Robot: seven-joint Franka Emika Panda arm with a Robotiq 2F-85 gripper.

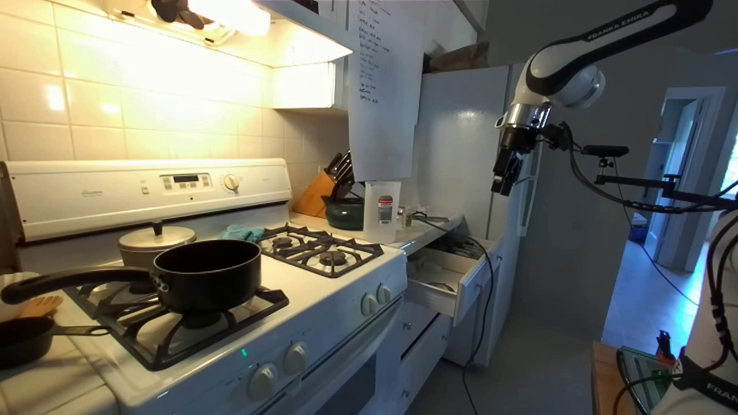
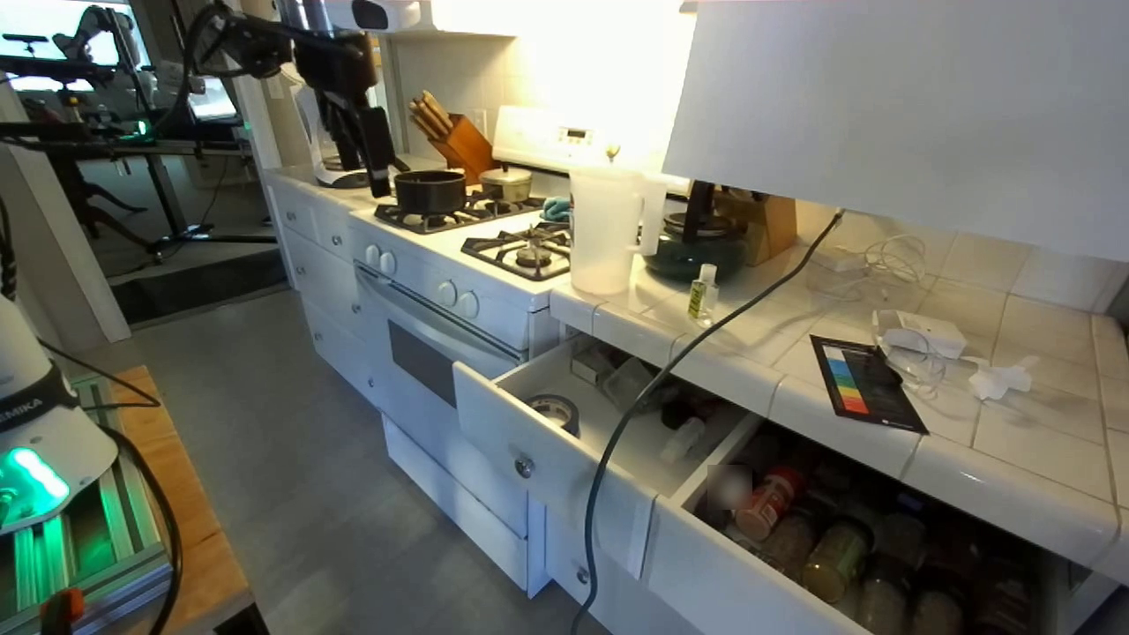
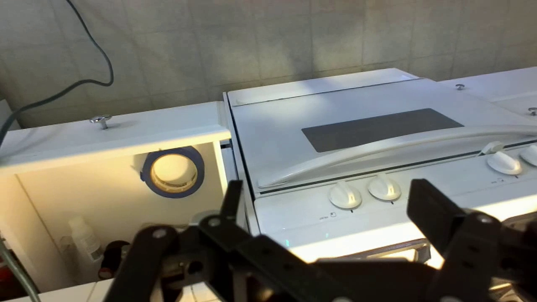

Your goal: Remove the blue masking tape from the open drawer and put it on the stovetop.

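Observation:
The blue masking tape lies flat in the open drawer, near the drawer's front in the wrist view. The tape and drawer also show in an exterior view. In another exterior view the drawer shows but the tape is not clear. The stovetop has black grates; it also shows in an exterior view. My gripper is open and empty. It hangs in the air, well above drawer and stovetop, in both exterior views. The tape is left of its fingers in the wrist view.
A black pot and a lidded pot stand on the stovetop. A dark cable hangs across the drawer. A second open drawer holds jars. A plastic pitcher stands on the counter. A large paper sheet hangs above.

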